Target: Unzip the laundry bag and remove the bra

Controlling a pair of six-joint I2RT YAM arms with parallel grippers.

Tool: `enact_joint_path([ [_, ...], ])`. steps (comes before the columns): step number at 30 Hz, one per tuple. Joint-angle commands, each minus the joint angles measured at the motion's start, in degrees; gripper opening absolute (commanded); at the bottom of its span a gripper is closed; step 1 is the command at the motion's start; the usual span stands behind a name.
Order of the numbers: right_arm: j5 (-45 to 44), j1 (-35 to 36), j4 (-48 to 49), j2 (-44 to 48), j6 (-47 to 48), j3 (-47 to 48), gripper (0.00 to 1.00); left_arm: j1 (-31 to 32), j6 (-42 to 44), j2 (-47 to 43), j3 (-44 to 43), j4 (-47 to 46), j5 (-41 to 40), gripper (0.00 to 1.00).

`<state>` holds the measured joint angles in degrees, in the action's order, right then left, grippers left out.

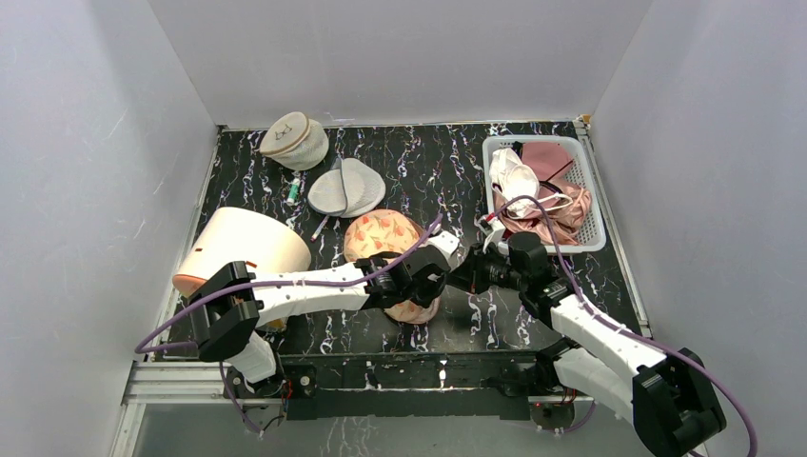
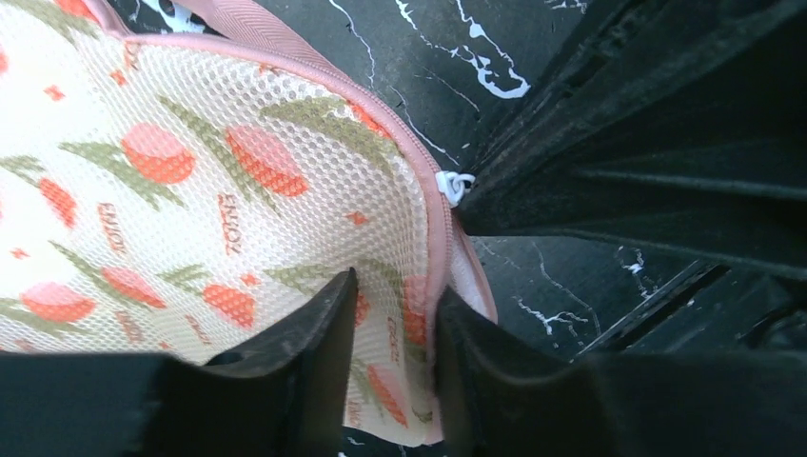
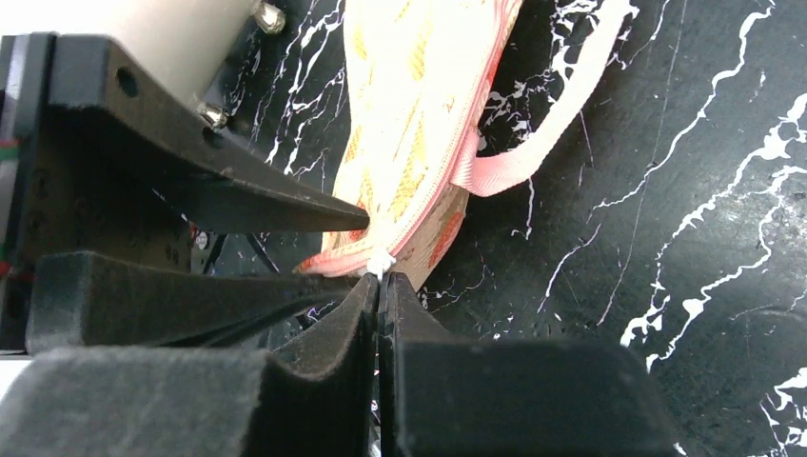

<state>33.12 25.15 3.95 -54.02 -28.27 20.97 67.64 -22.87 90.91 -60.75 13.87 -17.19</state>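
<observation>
The laundry bag [image 1: 379, 232], peach with a red floral print and pink zipper edge, lies mid-table. My left gripper [image 1: 424, 283] is closing on its near end; in the left wrist view the gripper [image 2: 395, 314] closes on the printed mesh [image 2: 190, 181] beside the zipper. My right gripper [image 1: 463, 277] is shut on the small white zipper pull [image 3: 381, 261], at the bag's near tip [image 3: 419, 124]; the gripper [image 3: 380, 286] has its fingers pressed together. The pull also shows in the left wrist view [image 2: 455, 184]. The zipper looks closed. The bra is hidden.
A white basket [image 1: 597, 235] at the right holds dusty-pink garments and an off-white one [image 1: 514, 179]. A round beige-topped pouch [image 1: 295, 140] and a flat white mesh pouch [image 1: 344, 189] lie at the back. A large cream cylinder [image 1: 247, 249] stands at the left.
</observation>
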Motion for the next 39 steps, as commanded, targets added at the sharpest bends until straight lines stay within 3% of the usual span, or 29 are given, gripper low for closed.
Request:
enact_joint_path([
  [1, -0.8, 0.3, 0.9, 1.2, -0.2, 0.2, 0.0, 0.3, 2.2, -0.9, -2.3, 1.7, -0.7, 0.22],
  [3, -2.2, 0.2, -0.5, 1.0, 0.7, 0.8, 0.0, 0.2, 1.8, -1.5, -1.9, 2.1, -0.9, 0.08],
  [8, -7.2, 0.2, -2.1, 0.4, 1.1, 2.8, 0.0, 0.2, 2.0, -4.6, 0.9, 2.0, 0.3, 0.0],
  [14, -15.9, 0.0, -0.5, -4.2, 1.8, 4.3, 0.0, 0.3, 4.2, -7.7, 2.5, 3.0, 2.8, 0.0],
  [21, -17.9, -2.5, 6.7, -14.7, 3.5, 8.3, 0.0, 0.3, 4.2, -9.5, 5.3, 2.2, 3.3, 0.0],
  [29, -12.5, -6.9, 12.8, -24.0, 1.9, 11.5, 0.0, 0.3, -0.1, -8.7, 8.7, 3.1, 0.0, 0.0],
  [36, -3.1, -6.9, 13.7, -20.8, 0.6, 5.5, 0.0, 0.2, -1.3, -7.5, 10.1, 3.9, -3.4, 0.0],
  [39, -1.6, -6.0, 13.5, -16.7, -0.6, 2.2, 0.0, 0.2, -0.4, -6.2, 8.4, 3.9, -2.2, 0.13],
])
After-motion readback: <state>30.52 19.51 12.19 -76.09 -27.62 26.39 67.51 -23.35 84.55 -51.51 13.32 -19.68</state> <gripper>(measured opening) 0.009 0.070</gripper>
